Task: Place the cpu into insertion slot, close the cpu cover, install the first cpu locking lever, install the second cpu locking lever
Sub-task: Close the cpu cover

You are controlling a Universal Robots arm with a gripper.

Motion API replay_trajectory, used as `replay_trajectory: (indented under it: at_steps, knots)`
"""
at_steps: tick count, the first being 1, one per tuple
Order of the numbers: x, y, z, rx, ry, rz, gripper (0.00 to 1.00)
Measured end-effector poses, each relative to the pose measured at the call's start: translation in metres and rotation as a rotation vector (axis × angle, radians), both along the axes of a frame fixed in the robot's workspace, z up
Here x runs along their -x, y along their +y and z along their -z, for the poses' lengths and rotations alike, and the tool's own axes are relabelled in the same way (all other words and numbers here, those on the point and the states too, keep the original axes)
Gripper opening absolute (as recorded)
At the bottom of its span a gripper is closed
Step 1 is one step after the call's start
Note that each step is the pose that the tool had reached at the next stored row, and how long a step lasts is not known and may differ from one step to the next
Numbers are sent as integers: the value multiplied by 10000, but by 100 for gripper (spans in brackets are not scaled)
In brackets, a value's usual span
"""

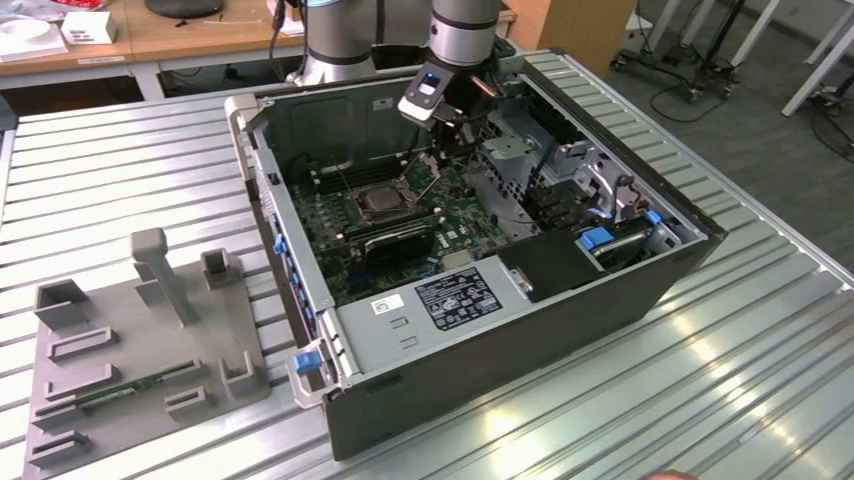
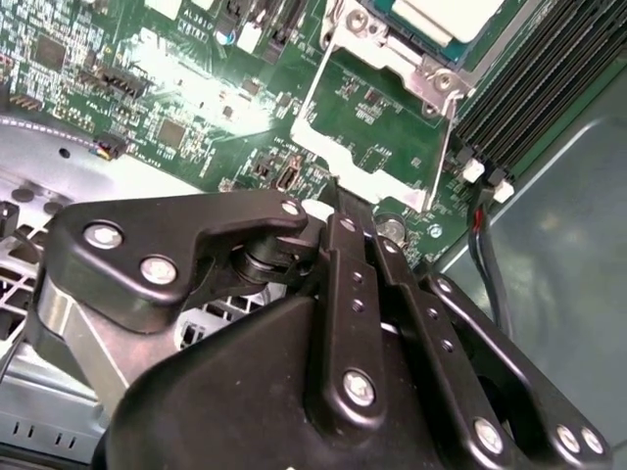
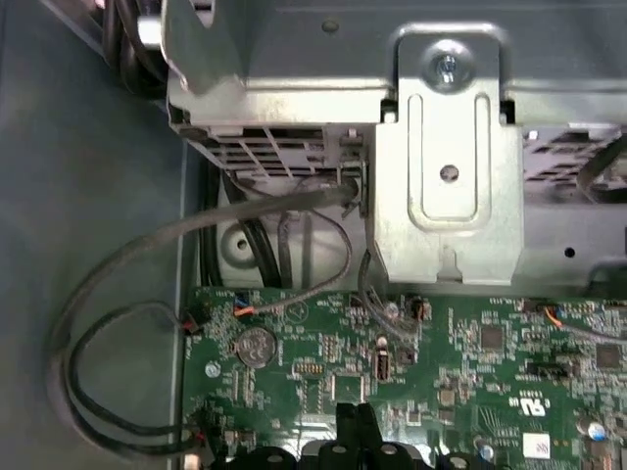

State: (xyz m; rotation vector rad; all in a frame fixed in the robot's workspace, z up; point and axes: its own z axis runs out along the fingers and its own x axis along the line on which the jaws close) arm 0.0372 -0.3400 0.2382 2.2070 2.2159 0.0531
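Claw [image 1: 445, 150] hangs inside the open computer case [image 1: 641, 300], low over the green board [image 1: 461, 235], its fingers drawn together with no gap that I can see in both wrist views. Whether a sliver of metal sits between them I cannot tell.

The cpu cover [image 2: 309, 108] is not yet down. It stands tilted up off the board, and in the second wrist view the green board shows through its square cut-out. Its free edge runs crosswise just in front of the claw's tip [image 2: 335, 193], touching it or very nearly so.

Beyond the cover's far, hinged edge lies the insertion slot [image 1: 358, 212], with the cpu [image 2: 446, 15] already seated flat in it, silver top up.

From the exterior view, the slot lies toward that view's left of the claw and a little nearer the camera, with the raised cover [image 1: 427, 180] between the two. The case rests on the ribbed metal surface [image 1: 120, 170].
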Motion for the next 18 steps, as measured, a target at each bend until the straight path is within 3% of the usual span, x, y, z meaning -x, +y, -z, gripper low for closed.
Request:
replay_trajectory:
  at_steps: [18]
  knots:
    - [394,52,48,3,-8,248,11]
